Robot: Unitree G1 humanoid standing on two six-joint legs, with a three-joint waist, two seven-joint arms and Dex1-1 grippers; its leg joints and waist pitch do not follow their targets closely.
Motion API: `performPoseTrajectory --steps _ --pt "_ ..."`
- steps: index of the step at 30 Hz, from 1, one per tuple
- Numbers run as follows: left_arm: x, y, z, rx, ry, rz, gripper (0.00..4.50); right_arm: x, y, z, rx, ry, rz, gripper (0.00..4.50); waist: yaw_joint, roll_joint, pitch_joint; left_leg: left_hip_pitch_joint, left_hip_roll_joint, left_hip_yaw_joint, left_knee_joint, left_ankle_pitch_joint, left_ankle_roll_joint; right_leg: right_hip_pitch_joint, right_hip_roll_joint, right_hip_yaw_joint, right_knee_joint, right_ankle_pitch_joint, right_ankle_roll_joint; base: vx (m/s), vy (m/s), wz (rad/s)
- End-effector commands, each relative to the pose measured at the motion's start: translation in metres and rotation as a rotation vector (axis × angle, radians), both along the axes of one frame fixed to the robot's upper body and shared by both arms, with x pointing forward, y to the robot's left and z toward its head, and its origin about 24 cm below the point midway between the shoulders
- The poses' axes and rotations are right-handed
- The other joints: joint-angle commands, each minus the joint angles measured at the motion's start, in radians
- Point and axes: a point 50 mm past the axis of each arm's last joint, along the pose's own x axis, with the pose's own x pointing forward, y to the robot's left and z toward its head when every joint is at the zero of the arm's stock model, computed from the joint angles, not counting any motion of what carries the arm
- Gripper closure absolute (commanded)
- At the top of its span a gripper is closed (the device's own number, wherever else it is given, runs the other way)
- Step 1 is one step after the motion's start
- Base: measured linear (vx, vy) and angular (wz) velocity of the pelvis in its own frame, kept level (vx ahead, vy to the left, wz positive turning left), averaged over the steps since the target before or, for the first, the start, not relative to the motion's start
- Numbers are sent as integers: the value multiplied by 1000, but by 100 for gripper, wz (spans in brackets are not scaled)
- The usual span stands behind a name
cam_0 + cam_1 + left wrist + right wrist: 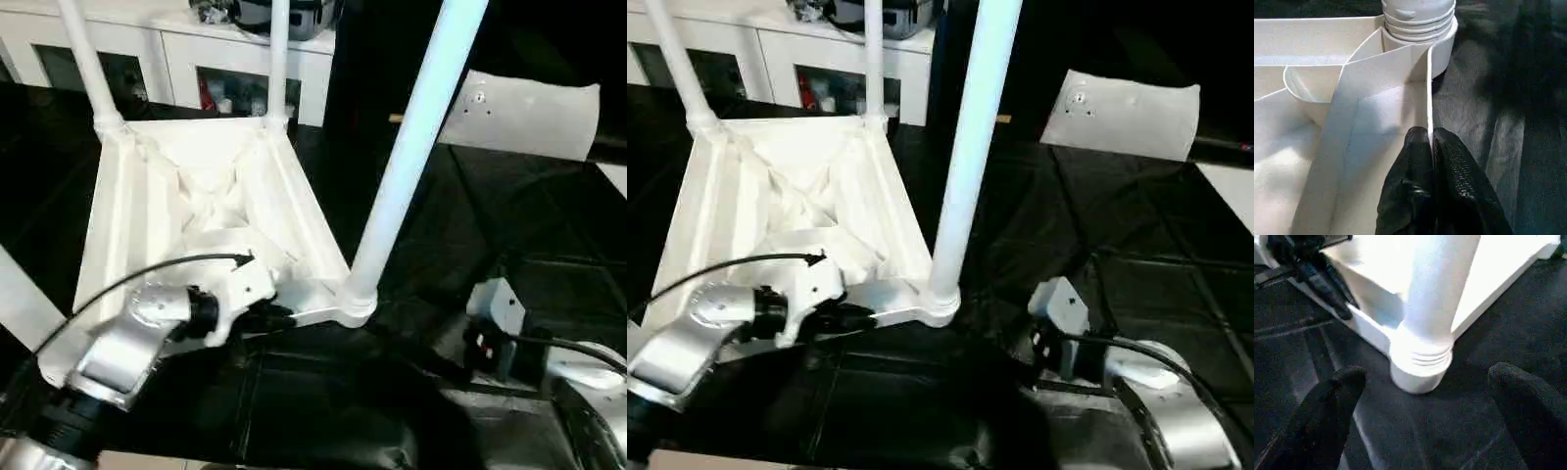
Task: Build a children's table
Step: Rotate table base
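My left gripper [1431,147] pinches the tabletop [147,206] rim tight. My right gripper [1425,401] is wide open by the near leg [411,157]. I should close slowly around it and keep it straight.

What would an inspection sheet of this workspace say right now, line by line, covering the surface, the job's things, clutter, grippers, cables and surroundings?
Surface: dark cloth-covered worktable, creased.
Job's things: tabletop lies underside up, ribs showing; near leg stands upright in the near corner socket; far left leg and far right leg stand in the far sockets.
Clutter: white flat panel lies beyond the table, apart from it.
Grippers: left gripper is shut on the tabletop's side wall, near the socket; right gripper is open, holding nothing, facing the socket.
Cables: black cable arcs over the left arm; another runs along the right arm.
Surroundings: white cabinet behind.
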Motion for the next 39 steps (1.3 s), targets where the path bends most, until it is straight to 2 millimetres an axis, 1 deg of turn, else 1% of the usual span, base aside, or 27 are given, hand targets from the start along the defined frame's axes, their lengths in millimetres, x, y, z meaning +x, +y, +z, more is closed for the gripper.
performPoseTrajectory --steps 1,2,4,6,7,8,9,10,11,12,13,15,16,17,18,19,21,24,25,27,29,30,32,33,35,36,39 --pt "-4 -7 -4 -15 3 -104 448 1 0 0 -22 -10 3 0 1 -8 -41 15 78 -28 -87 -171 52 19 -94 51 -78 -202 -191 0 0 0" --pt "-4 -8 -5 -10 -10 -146 448 1 1 -1 -21 -9 7 0 2 -10 -41 14 78 -28 -87 -157 54 18 -93 50 -76 -183 -191 0 0 0" --pt "-5 -11 -4 -17 -24 -242 448 1 2 -2 -19 -8 12 0 2 -9 -44 16 80 -27 -85 -141 56 18 -94 50 -71 -146 -199 0 0 0" --pt "-6 -13 -3 -21 -26 -278 448 1 3 -3 -16 -9 14 0 7 -11 -44 17 79 -25 -85 -137 61 19 -96 51 -71 -137 -202 0 0 0" --pt "-5 -13 -2 -8 -36 -317 448 0 3 -2 -12 -10 17 0 12 -4 -43 19 80 -26 -86 -138 60 17 -96 51 -71 -136 -205 0 0 0" --pt "-4 -12 -2 -1 -38 -318 448 0 3 -2 -11 -10 18 0 12 -6 -43 20 81 -24 -86 -141 57 17 -95 51 -71 -135 -205 0 0 0" --pt "-3 -11 -2 6 -40 -321 448 0 3 -2 -11 -11 18 0 18 -5 -43 21 82 -24 -87 -147 52 16 -95 50 -70 -133 -210 0 0 0" --pt "0 -9 -2 18 -46 -317 448 0 4 -2 -9 -11 20 0 22 -1 -42 23 82 -24 -88 -158 47 15 -95 51 -70 -140 -212 0 0 0" --pt "3 -6 -2 26 -58 -304 448 -1 4 -3 -7 -11 20 0 23 0 -42 24 83 -23 -89 -163 42 15 -95 51 -70 -142 -212 0 0 0" --pt "7 -3 -1 36 -80 -278 448 -1 4 -3 -7 -12 20 0 26 2 -41 25 84 -24 -91 -181 32 15 -95 51 -71 -157 -211 0 0 0" --pt "10 0 -1 39 -82 -240 448 -2 5 -3 -3 -11 17 0 27 4 -42 22 84 -26 -93 -195 22 18 -98 51 -72 -169 -207 0 0 0" --pt "14 5 0 16 -68 -186 448 -3 6 -4 1 -13 12 0 25 0 -41 20 84 -27 -95 -209 11 19 -99 51 -73 -185 -202 0 0 0" --pt "16 7 2 -14 -60 -152 448 -3 7 -4 3 -14 8 0 24 3 -40 21 83 -27 -95 -223 3 17 -100 52 -74 -208 -200 0 0 0" --pt "17 8 3 -28 -63 -133 422 -3 8 -4 6 -14 6 0 19 -1 -40 19 83 -29 -96 -231 0 18 -100 52 -77 -223 -199 0 0 0" --pt "16 8 4 -46 -60 -129 406 -4 8 -5 8 -14 3 0 18 -1 -39 18 82 -29 -96 -237 0 17 -100 52 -78 -237 -197 0 0 0" --pt "16 8 5 -68 -43 -116 406 -4 9 -5 10 -14 2 0 17 1 -38 20 83 -29 -96 -249 -4 15 -101 53 -80 -262 -194 0 0 0" --pt "16 6 7 -102 -35 -98 383 -5 9 -5 13 -12 3 0 17 0 -38 19 83 -29 -95 -251 -5 15 -102 53 -81 -274 -196 0 0 0" --pt "14 1 8 -117 -26 -85 356 -7 10 -6 15 -6 5 0 16 2 -40 18 86 -30 -96 -238 -1 15 -98 52 -77 -226 -205 0 0 0" --pt "13 -2 7 -115 -12 -78 356 -8 10 -6 15 -5 6 0 16 2 -40 18 86 -29 -96 -231 1 16 -97 52 -75 -205 -211 0 0 0" --pt "13 -4 5 -99 2 -62 330 -8 11 -7 15 -4 7 0 15 2 -41 18 86 -28 -95 -217 5 18 -96 52 -72 -171 -220 0 0 0" --pt "14 -12 2 -77 11 -33 315 -8 11 -7 15 -4 2 0 17 5 -41 19 85 -27 -93 -196 15 18 -96 52 -71 -139 -228 0 0 0" --pt "15 -15 1 -71 2 -23 308 -8 11 -8 15 -5 -1 0 17 4 -42 19 86 -27 -93 -195 14 19 -96 52 -70 -132 -231 0 0 0" --pt "16 -20 1 -70 -14 1 299 -7 12 -8 16 -7 -7 0 19 5 -40 20 86 -27 -93 -200 14 19 -96 51 -72 -134 -234 0 0 0" --pt "17 -21 1 -67 -18 5 299 -7 12 -8 17 -8 -9 0 20 3 -40 20 86 -27 -93 -213 14 19 -97 52 -75 -152 -232 0 0 0" --pt "16 -22 0 -60 3 0 299 -7 12 -8 17 -8 -9 0 20 3 -39 17 84 -29 -95 -228 8 21 -98 52 -78 -189 -219 0 0 0" --pt "13 -25 1 -80 33 -29 299 -8 12 -8 16 -7 -10 0 20 5 -38 19 84 -30 -95 -239 4 20 -98 53 -81 -213 -212 0 0 0" --pt "10 -27 1 -82 58 -47 299 -8 12 -9 14 -7 -13 0 19 5 -39 19 84 -30 -96 -240 -1 18 -97 53 -81 -221 -206 0 0 0"
